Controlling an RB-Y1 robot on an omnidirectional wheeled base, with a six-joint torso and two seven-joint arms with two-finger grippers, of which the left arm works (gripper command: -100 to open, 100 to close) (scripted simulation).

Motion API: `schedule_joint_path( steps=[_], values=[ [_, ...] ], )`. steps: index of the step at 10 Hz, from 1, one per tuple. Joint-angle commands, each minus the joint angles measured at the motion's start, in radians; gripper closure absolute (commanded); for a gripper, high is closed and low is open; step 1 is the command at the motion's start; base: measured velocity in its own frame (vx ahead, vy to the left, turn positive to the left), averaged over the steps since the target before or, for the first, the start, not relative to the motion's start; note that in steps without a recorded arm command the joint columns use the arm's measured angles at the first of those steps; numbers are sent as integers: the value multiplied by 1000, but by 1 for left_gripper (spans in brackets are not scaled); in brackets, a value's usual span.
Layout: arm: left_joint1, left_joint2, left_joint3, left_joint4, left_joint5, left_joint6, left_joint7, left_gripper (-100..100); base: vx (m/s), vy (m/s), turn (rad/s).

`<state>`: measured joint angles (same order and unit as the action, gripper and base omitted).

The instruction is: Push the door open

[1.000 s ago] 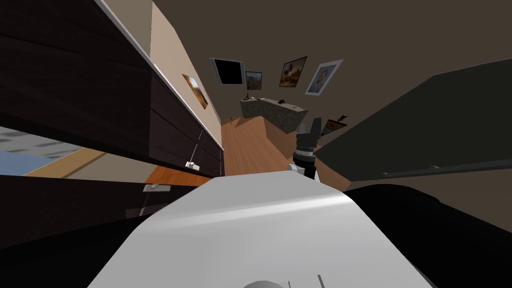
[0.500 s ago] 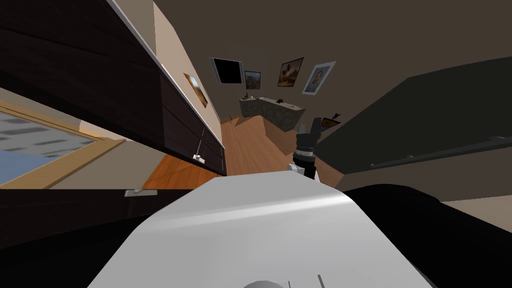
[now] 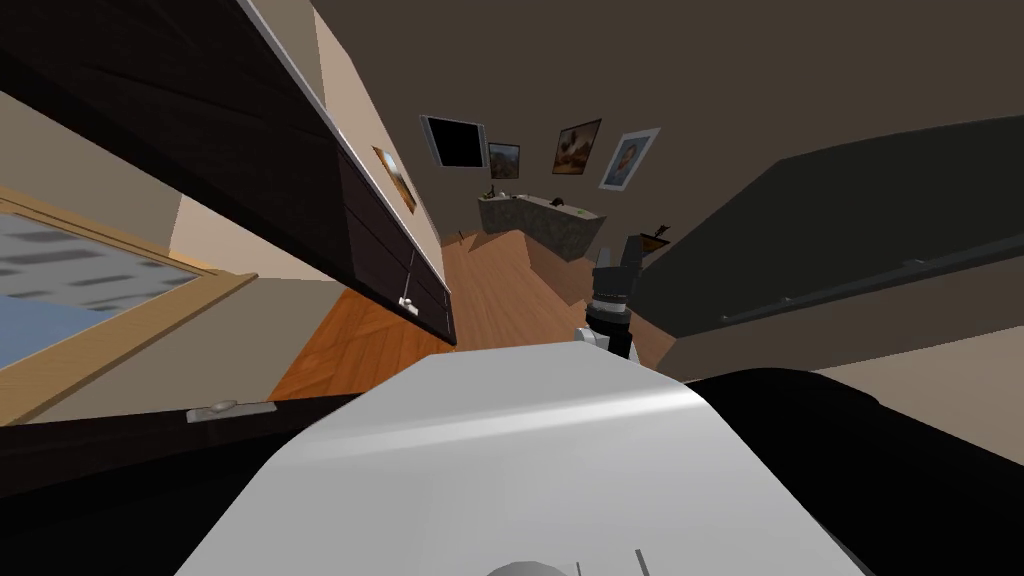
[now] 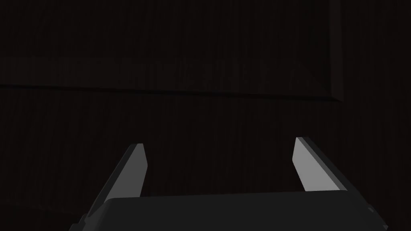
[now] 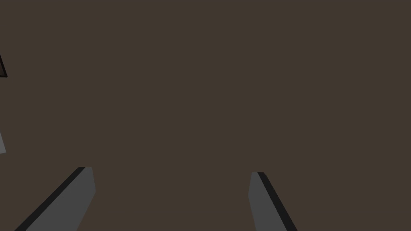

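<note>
1. Head view: the dark panelled door (image 3: 200,110) runs along the robot's left, from the upper corner down to a pale-edged end beside the wooden floor (image 3: 500,290). A small light handle (image 3: 407,301) sits near that lower end. Below it, a second dark panel (image 3: 90,450) crosses the lower left, with a pale latch plate (image 3: 228,409) on its upper edge. The gap between the two dark panels shows a wood-framed window (image 3: 70,290) and more floor. On the robot's right a dark grey panel (image 3: 850,210) carries a long rail (image 3: 850,285). At the far end stands a speckled surface (image 3: 545,220), with framed pictures (image 3: 577,146) on the wall above it. The right gripper (image 3: 630,248) points forward just above the chest tip.

2. Left wrist view: the left gripper (image 4: 218,143) has its fingers (image 4: 311,168) spread wide apart, with nothing between them. It faces a dark surface with a recessed panel edge (image 4: 200,48), close ahead. I cannot tell which of the two dark panels this is.

3. Right wrist view: the right gripper's fingers (image 5: 261,200) stand apart and hold nothing.
</note>
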<state>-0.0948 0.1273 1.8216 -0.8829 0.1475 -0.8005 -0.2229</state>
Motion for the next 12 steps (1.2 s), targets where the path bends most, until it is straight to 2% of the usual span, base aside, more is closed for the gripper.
schedule_joint_path(
  steps=[1, 2, 5, 9, 12],
  values=[
    [6, 18, 8, -2, 18, -21, -28, -100, -34, -35, -26],
    [4, 18, 11, -1, 27, -30, -42, -100, -23, -74, 25],
    [-12, 4, 36, 2, 49, -53, -80, -100, 84, -108, -73],
    [-48, -34, 98, 5, 66, -72, -116, -100, 219, -77, -95],
    [-73, -59, 141, 7, 69, -78, -129, -100, 191, 3, -91]
  ],
)
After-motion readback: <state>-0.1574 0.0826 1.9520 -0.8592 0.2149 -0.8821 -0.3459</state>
